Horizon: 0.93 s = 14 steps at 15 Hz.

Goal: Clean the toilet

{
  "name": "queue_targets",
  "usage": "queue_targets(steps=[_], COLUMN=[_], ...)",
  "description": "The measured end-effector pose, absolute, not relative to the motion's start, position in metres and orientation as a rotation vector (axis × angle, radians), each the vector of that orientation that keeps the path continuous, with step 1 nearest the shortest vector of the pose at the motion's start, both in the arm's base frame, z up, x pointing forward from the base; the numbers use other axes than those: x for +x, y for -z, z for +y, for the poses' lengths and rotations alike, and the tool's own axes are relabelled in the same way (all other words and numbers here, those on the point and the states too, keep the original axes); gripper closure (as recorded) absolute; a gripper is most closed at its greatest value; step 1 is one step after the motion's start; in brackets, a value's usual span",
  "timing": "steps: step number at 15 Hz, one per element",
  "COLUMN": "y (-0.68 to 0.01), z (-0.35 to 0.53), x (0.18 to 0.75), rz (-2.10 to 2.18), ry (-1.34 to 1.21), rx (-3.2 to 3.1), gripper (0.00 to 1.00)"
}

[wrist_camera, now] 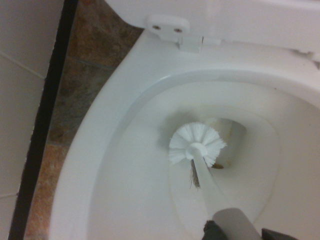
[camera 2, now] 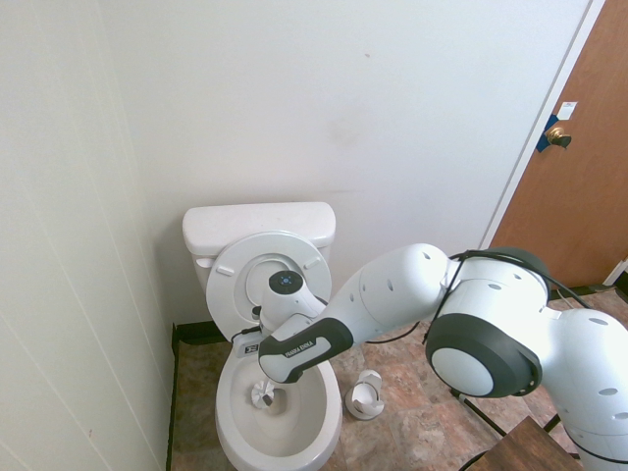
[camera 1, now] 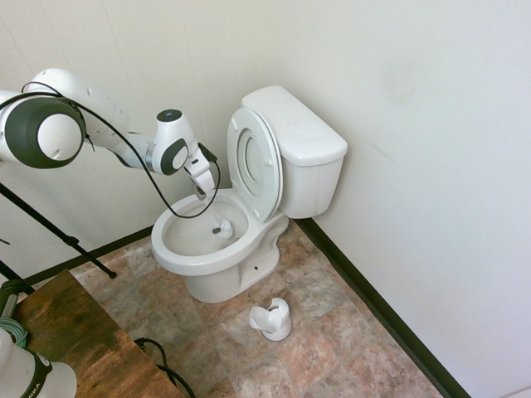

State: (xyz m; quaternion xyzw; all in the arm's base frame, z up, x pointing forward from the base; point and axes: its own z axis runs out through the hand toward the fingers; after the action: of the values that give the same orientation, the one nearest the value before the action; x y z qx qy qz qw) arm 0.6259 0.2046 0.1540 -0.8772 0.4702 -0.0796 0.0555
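Toilet [camera 1: 199, 236], end effector [camera 1: 202, 193] clamped on brush [wrist_camera: 197, 145], bristles distinct only in wrist view

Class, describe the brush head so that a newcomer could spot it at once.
Find the big white toilet with its lid raised, then look down into its open bowl. The brush head is there: a round white fan of bristles on a slim handle, beside the drain opening, unlike the smooth holder on the floor.

"FRANKA EMIKA" reads in pale capitals on the dark wrist panel [camera 2: 312, 345] of the robot arm [camera 2: 392, 285]. Lettering ending in "IKA" shows on the black band [camera 1: 38, 377] of its white base [camera 1: 25, 365]. Print on the door's white tag [camera 2: 566, 111] is too small to read.
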Motion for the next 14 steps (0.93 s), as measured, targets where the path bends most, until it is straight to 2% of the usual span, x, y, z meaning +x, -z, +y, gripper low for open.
queue_targets(steps=[4,9,14], y=[-0.169,-0.170,-0.170], z=[0.203,0.141,0.087], x=[0.572,0.506,0.514], rz=[1.319,1.259,1.318], ry=[0.232,0.115,0.097], rx=[-2.683,-2.785,-2.744], gripper=[1.00,1.00,1.00])
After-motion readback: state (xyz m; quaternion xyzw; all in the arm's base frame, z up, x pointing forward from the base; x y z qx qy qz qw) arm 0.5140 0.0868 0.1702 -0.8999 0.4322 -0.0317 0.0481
